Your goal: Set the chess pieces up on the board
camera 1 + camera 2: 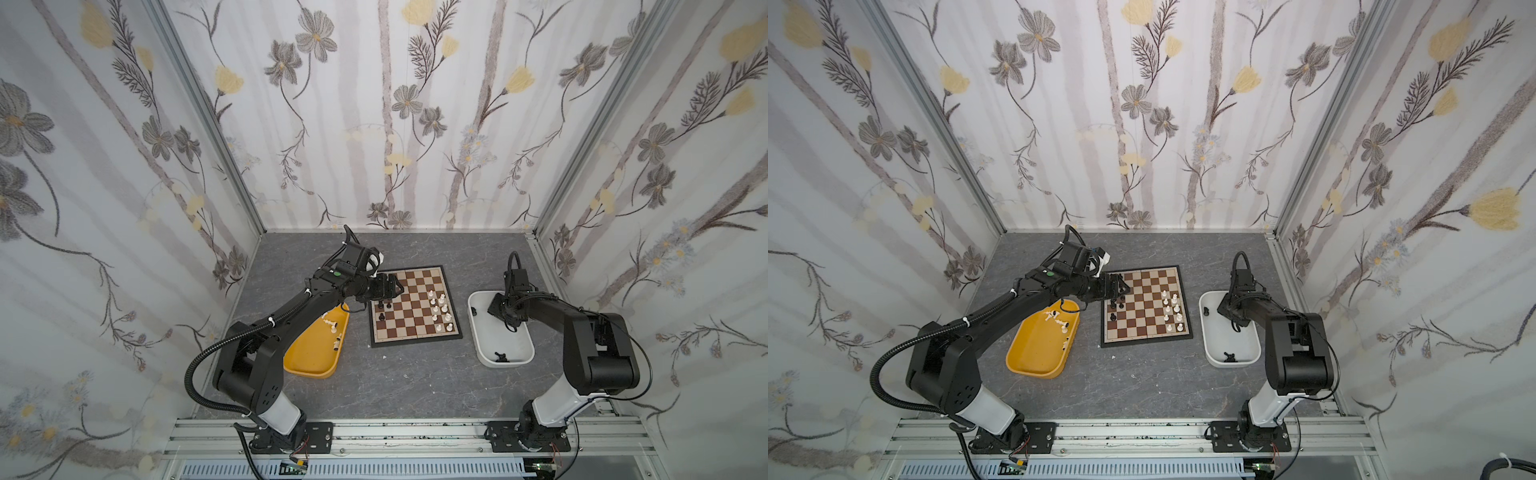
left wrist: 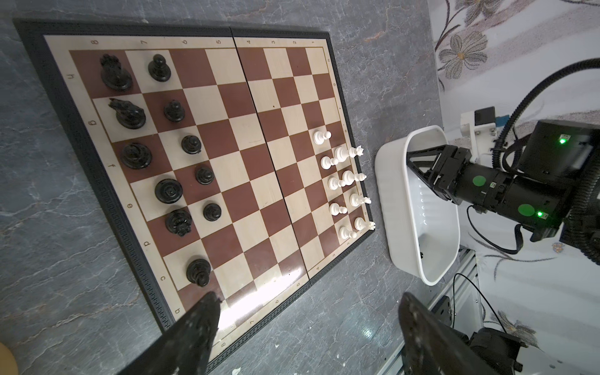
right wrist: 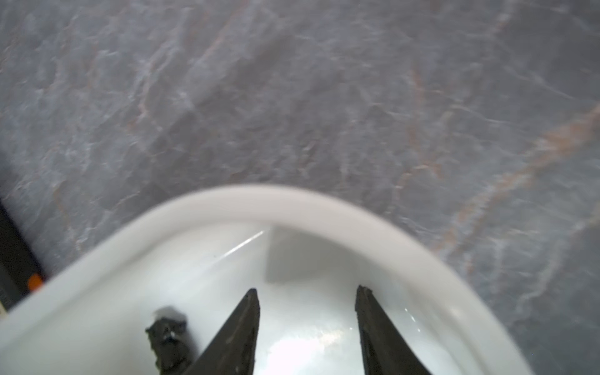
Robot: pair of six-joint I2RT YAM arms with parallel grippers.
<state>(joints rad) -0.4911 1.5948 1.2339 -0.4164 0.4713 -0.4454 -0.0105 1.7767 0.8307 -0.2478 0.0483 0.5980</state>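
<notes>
Grey marble-look tabletop (image 1: 415,382), in a top view: brown-and-cream square chessboard (image 1: 415,309) centred, white plastic tub (image 1: 474,336) right of it. Left wrist: left gripper (image 2: 308,298) spread wide, empty, over the board's black-side edge. Right wrist: right gripper (image 3: 308,292) fingers apart inside the tub, nothing between; small black chess piece (image 3: 168,337) lies just outside one finger, so I'd shift sideways first.

On one board (image 2: 246,162): eleven black pieces (image 2: 168,191), nine white pieces (image 2: 321,137); two tubs (image 1: 311,361).
</notes>
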